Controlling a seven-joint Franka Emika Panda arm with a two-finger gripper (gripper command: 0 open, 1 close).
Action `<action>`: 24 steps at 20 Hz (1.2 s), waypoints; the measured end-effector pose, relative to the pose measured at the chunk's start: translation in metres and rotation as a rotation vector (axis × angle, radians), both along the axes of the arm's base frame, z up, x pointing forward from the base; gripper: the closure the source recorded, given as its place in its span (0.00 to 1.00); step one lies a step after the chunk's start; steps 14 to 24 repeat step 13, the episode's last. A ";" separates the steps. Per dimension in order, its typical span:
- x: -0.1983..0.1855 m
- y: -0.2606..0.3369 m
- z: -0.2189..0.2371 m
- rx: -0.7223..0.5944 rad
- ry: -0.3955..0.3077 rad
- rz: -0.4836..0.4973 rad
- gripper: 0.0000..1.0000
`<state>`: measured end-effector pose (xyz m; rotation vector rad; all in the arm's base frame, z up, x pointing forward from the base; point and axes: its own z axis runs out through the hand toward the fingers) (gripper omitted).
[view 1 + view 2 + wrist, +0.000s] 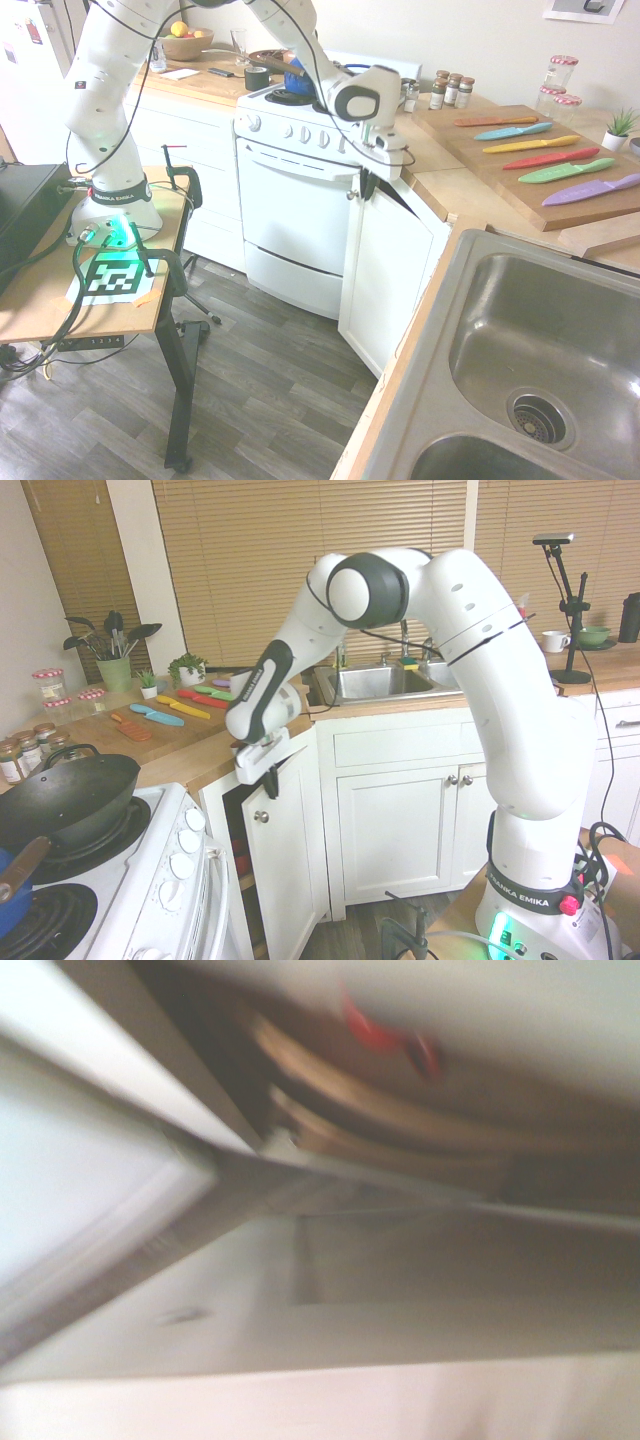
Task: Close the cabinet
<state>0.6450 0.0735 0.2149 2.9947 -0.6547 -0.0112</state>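
The cabinet (385,270) is the white base unit right of the oven, under the wooden countertop (440,185). Its tall panelled door (290,870) stands ajar, with a dark gap showing along its top and free edge. A small round silver knob (261,817) sits near the door's top corner. My gripper (365,185) (272,780) points down at the door's top edge, fingers shut together, just above the knob. The wrist view is blurred; it shows the door's top edge and round wooden things (400,1120) inside the cabinet.
The white oven (290,220) stands right beside the door's free edge, with a wok (70,800) on the stove. A cutting board with coloured knives (540,150) and a steel sink (540,350) lie on the counter. Plain white cabinets (400,830) meet the corner.
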 end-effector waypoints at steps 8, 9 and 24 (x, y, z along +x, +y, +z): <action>-0.003 0.004 0.008 -0.072 -0.013 -0.131 1.00; -0.012 -0.011 0.005 -0.098 -0.029 -0.155 1.00; -0.051 -0.080 0.004 -0.106 -0.092 -0.261 1.00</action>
